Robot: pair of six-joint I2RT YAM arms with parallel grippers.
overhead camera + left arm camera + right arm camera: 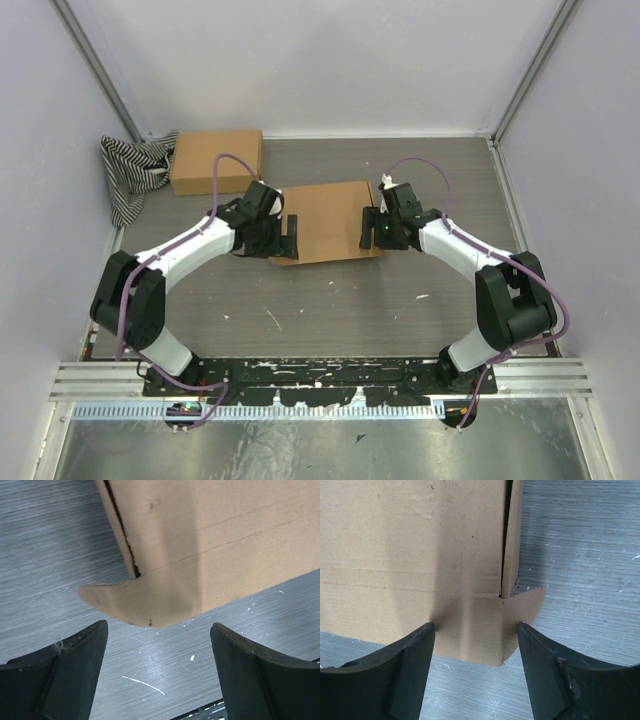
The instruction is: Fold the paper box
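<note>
Item 1, paper box [325,220]: a low, plain brown cardboard box lying at mid-table [330,300] between the 2 arms. In the top view its left and right edges are partly covered by the gripper heads. Each wrist view shows only 1 near corner of it, and the rest runs out of frame. A slit and crease lines meet at each of these corners, and a small corner flap [115,600] juts sideways in the left wrist view. Item 2, left gripper [157,645]: released, with its 2 fingers [75,670] wide apart and the box corner just ahead of the gap, not touching them. Item 3, right gripper [476,650]: also released and spread, with the box's corner [470,630] lying between the fingertips. It is unclear whether the tips rest on the box. Item 4, second cardboard box [215,160]: closed, at the back left, with plain faces. Item 5, striped cloth [130,170]: black and white, crumpled beside that box against the left wall, its folds hard to make out.
</note>
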